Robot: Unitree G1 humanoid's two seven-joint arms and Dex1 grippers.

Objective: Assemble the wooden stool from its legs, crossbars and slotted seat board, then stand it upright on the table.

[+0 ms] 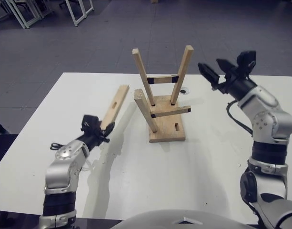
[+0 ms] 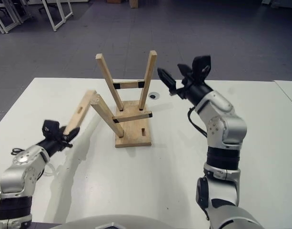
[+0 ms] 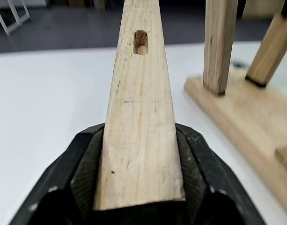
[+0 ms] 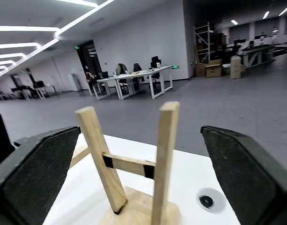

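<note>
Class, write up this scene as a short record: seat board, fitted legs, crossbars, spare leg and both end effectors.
seat board: flat on the table, one slot empty
fitted legs: three, standing up from the board
crossbars: one joins the two far legs; another is fitted to the near leg
spare leg: raised left of the board
left end effector: shut on the spare leg
right end effector: open, in the air right of the far legs

Left claw (image 1: 104, 129) grips leg (image 1: 116, 104); right claw (image 1: 211, 66) raised, agape.
</note>
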